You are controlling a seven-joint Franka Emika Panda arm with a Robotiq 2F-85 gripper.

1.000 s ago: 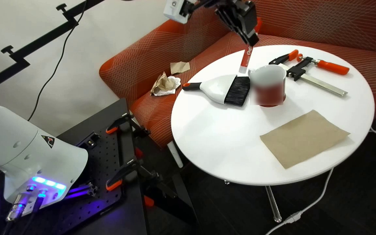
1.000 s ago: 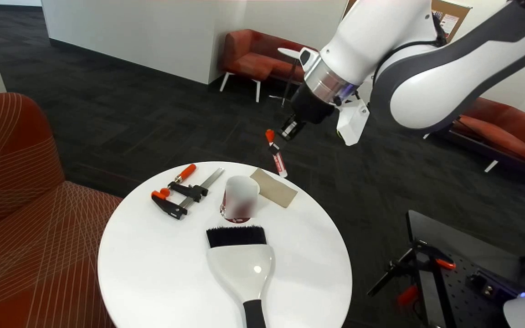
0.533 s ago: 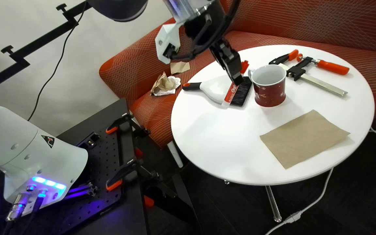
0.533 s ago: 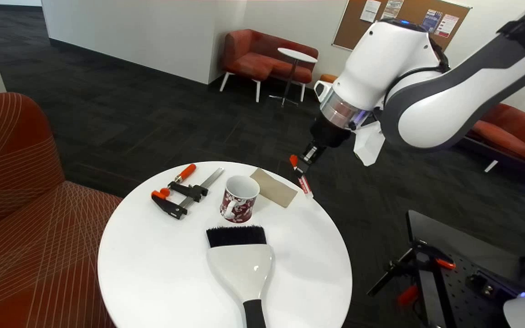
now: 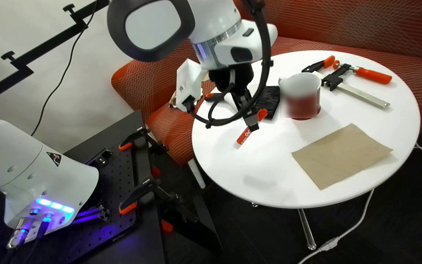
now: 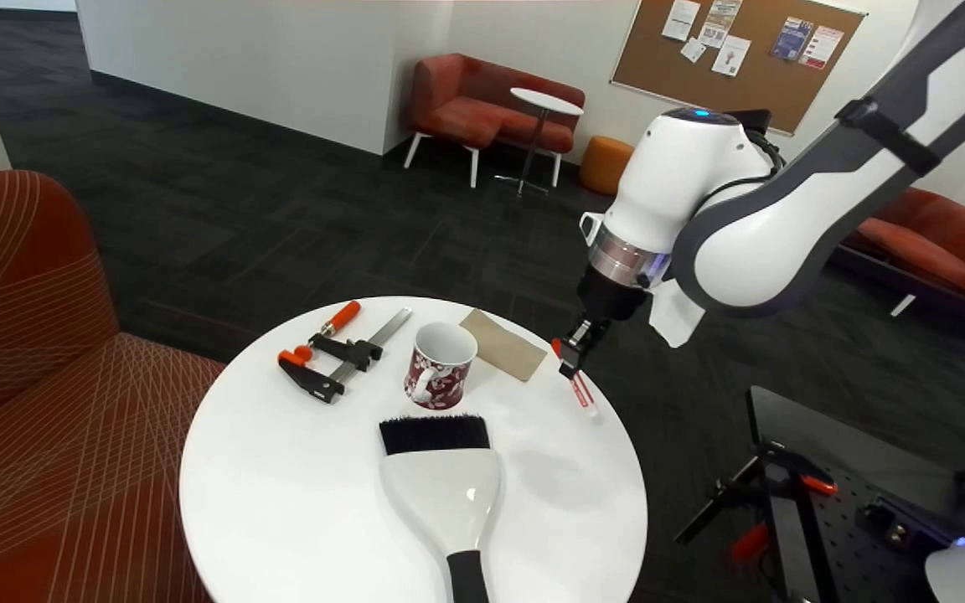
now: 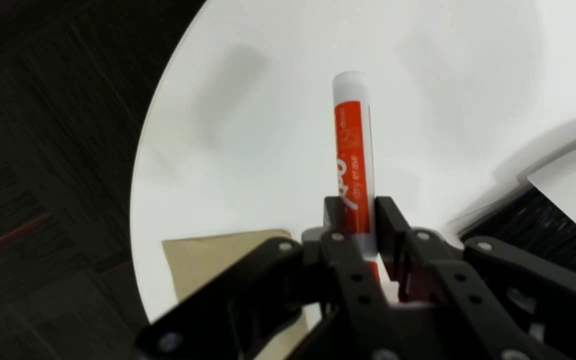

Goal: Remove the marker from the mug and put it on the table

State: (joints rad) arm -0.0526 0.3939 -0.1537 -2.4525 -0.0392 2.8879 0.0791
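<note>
As I stand near the round white table (image 5: pixel 262 161), I count in an exterior view one white-and-grey robot arm (image 5: pixel 211 25), cut off at the top, and one black two-finger gripper (image 5: pixel 252 124). It is grasping the only marker (image 5: pixel 244 136), a slim white one with red label and red cap, tilted over the table, outside the one dark red mug (image 5: pixel 301 97) with a pale inside. The mug's lower part is blurred. There are also one metal bar clamp (image 5: pixel 330 82) with orange handle, one flat sheet of tan paper (image 5: pixel 342 156), and one broad white brush (image 5: pixel 269 101) with black bristles, mostly hidden behind the arm.

In an exterior view, the mug shows clearly its white pattern and its single side handle (image 6: pixel 422 384), while the brush's black grip (image 6: pixel 467 578) and the table are cut off below.

In the wrist view, two black fingers (image 7: pixel 387 215) stand against the marker, one on each side; the gripper covers most of its cap. Of table, paper and brush I see only parts.
</note>
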